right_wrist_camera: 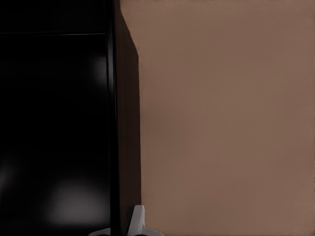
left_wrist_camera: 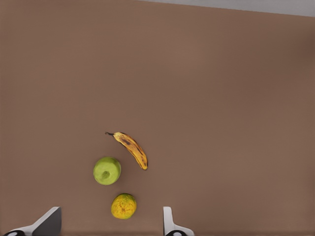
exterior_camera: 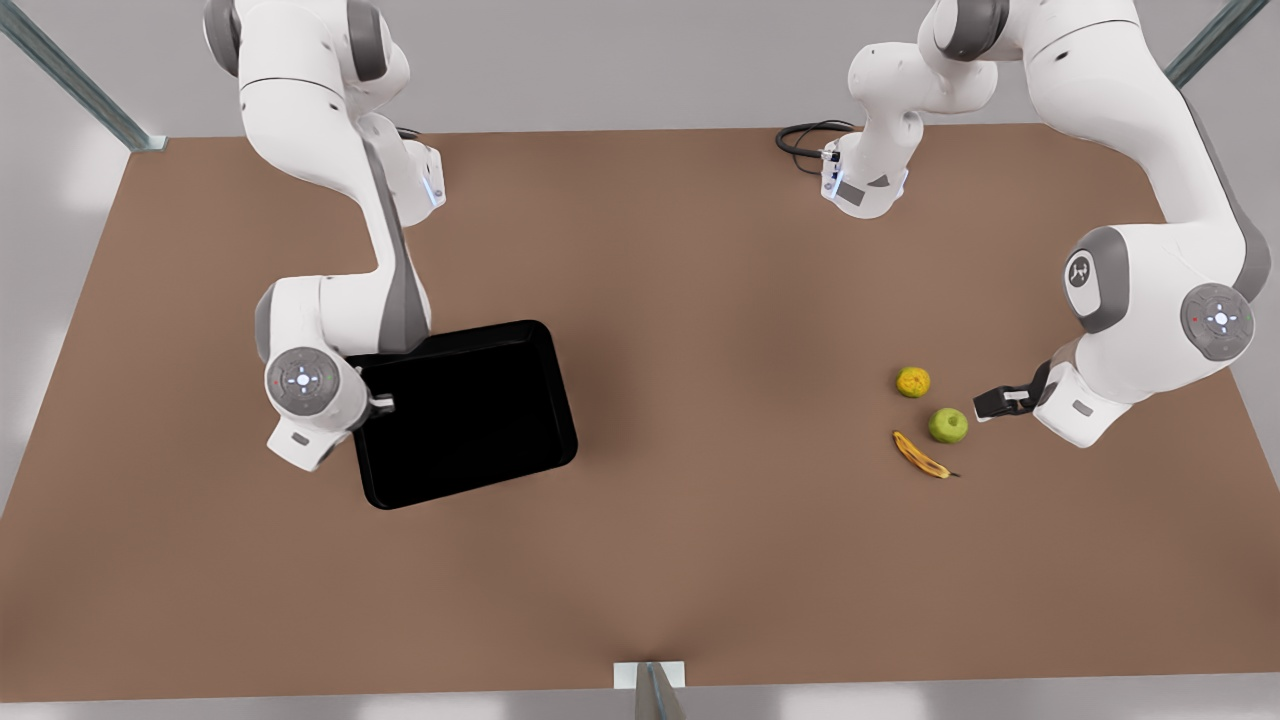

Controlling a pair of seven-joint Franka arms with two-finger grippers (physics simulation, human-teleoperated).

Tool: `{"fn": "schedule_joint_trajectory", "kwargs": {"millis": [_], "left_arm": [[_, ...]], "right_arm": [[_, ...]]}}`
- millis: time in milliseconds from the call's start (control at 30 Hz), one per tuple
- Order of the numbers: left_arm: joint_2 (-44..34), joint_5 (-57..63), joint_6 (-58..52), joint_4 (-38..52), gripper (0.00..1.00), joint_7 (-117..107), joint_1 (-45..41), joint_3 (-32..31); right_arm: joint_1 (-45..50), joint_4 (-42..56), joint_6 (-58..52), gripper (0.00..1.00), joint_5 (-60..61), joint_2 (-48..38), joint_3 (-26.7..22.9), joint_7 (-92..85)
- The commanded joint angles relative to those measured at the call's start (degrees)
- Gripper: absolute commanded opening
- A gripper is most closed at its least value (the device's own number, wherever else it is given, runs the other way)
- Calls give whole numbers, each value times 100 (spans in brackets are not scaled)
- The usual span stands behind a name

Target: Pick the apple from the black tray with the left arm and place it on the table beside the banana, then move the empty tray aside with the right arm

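Your small green apple [exterior_camera: 948,425] sits on the matte brown table [exterior_camera: 700,300] beside the spotted yellow banana [exterior_camera: 921,456]; left gripper [exterior_camera: 995,402] nearby, fingers apart. Right gripper [exterior_camera: 380,404] apparently clamps the glossy black tray's [exterior_camera: 480,420] wall.

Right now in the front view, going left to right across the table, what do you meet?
Right gripper at the black tray's edge → black tray → banana → apple → left gripper, fingers open, beside the apple.
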Motion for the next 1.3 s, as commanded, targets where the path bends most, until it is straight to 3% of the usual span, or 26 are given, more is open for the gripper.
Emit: {"fn": "schedule_joint_trajectory", "kwargs": {"millis": [0,400,467,500,533,567,600,633,800,967,1033,1067,1133,1167,1267], "left_arm": [[-4,2,-2,-2,100,-22,0,-4],[-4,11,-2,-2,100,-22,-9,-4],[-4,2,-2,-2,100,-22,-9,-4],[5,11,-2,-2,100,-22,-9,-4],[-4,2,-2,-2,100,-22,-9,-4],[5,2,-2,-2,100,-22,-9,-4],[5,11,-2,-2,100,-22,-9,-4],[5,11,-2,-2,100,-22,-9,-4],[5,11,-2,-2,100,-22,-9,-4],[5,11,-2,-2,100,-22,-9,-4],[5,11,-2,-2,100,-22,-9,-4],[5,11,-2,6,100,-22,-9,-4],[14,11,-2,7,100,-22,-27,-4],[14,11,-2,-2,100,-22,-27,-4],[14,11,-2,-2,100,-22,-27,-4]], "right_arm": [[2,9,80,18,-12,10,-19,-1780],[-7,9,493,20,278,660,-10,-1797],[-7,9,493,27,286,687,-10,-1780],[-7,17,493,37,295,687,-10,-1754],[-7,79,493,69,295,765,-10,-1718],[-7,79,493,73,304,766,-10,-1727],[-7,79,493,90,295,766,-10,-1727],[-7,123,493,100,295,766,-19,-1745],[2,202,414,100,585,546,-54,-1754],[-86,211,-1044,100,550,-1405,192,-1534],[-1175,211,-1466,100,313,-1914,1360,-1551],[-1931,211,-1660,100,67,-2170,2318,-1508],[-3020,-35,-1810,100,32,-2179,3302,-1217],[-3356,-62,-1809,100,32,-2187,3646,-1182],[-3338,-53,-1871,100,-92,-2223,3646,-927]]}}
